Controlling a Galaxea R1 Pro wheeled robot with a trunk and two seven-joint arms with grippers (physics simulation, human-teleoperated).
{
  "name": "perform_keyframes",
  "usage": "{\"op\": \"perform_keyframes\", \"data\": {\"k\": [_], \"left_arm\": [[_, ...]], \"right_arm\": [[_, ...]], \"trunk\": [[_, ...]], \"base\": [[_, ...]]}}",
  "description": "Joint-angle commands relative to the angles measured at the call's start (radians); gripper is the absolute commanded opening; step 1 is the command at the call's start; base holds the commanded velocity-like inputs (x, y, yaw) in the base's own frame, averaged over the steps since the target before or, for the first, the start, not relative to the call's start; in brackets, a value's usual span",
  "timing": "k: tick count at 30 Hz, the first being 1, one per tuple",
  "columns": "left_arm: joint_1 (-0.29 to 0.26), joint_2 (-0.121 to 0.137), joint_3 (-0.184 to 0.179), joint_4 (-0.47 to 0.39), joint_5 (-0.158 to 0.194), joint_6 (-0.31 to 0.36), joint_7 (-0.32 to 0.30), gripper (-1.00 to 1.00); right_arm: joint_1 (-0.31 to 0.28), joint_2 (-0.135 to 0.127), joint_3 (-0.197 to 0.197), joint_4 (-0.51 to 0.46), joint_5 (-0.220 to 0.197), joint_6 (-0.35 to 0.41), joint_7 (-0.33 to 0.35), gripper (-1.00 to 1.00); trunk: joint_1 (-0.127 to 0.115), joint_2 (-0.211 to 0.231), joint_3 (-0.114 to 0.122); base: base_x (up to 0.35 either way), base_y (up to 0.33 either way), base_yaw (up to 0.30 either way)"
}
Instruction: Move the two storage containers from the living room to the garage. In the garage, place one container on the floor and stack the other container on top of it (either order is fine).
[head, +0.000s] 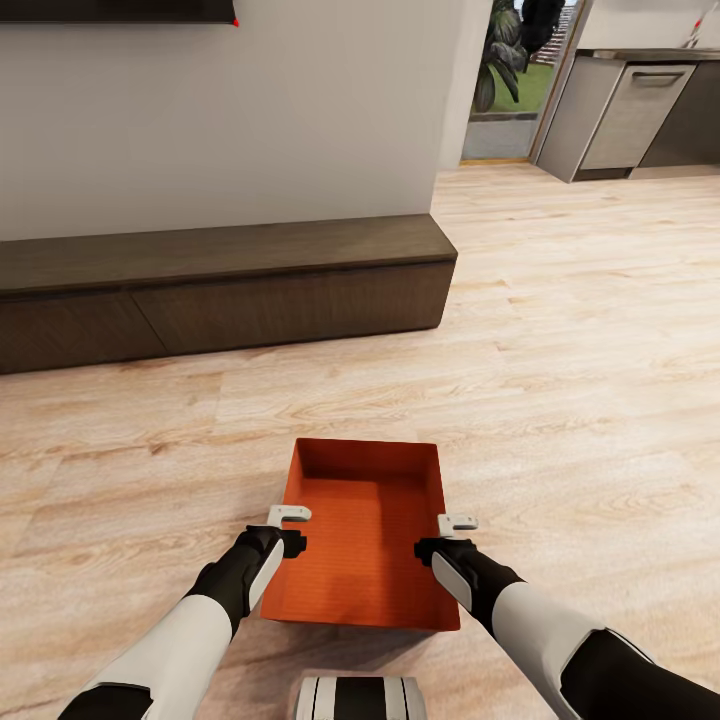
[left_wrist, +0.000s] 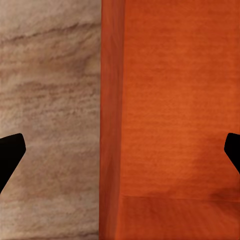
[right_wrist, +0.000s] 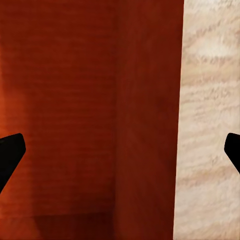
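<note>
Grippers: left gripper (head: 290, 528) and right gripper (head: 446, 535) spread open, each straddling a side wall.
Bin: orange-red rectangular plastic container (head: 365, 520) on light wood-plank flooring (head: 560, 380).
Progress: early; nothing yet in garage.

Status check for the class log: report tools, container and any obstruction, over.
Left tool open, astride the container's left wall. Right tool open, astride its right wall. Container on wood-plank floor, not lifted. Dark bench ahead.

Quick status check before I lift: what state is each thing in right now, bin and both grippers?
Bin: upright, empty, lidless, on the wood floor in front of the bench.
Left gripper: open, fingers straddling the bin's left wall, not clamped.
Right gripper: open, fingers straddling the bin's right wall, not clamped.
</note>
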Motion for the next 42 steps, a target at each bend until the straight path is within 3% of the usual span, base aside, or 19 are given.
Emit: {"op": "perform_keyframes", "data": {"k": [1, 42], "left_arm": [[0.0, 0.0, -0.002, -0.002, -0.001, 0.006, 0.003, 1.0], [0.0, 0.01, -0.001, -0.002, -0.003, 0.006, 0.004, 1.0]], "right_arm": [[-0.001, -0.001, 0.008, -0.002, -0.006, 0.006, -0.007, 1.0], [-0.001, -0.002, 0.008, -0.002, -0.006, 0.005, -0.007, 1.0]], "trunk": [[0.0, 0.0, -0.001], [0.0, 0.0, -0.001]], "base": [[0.0, 0.0, 0.0], [0.0, 0.0, 0.0]]}}
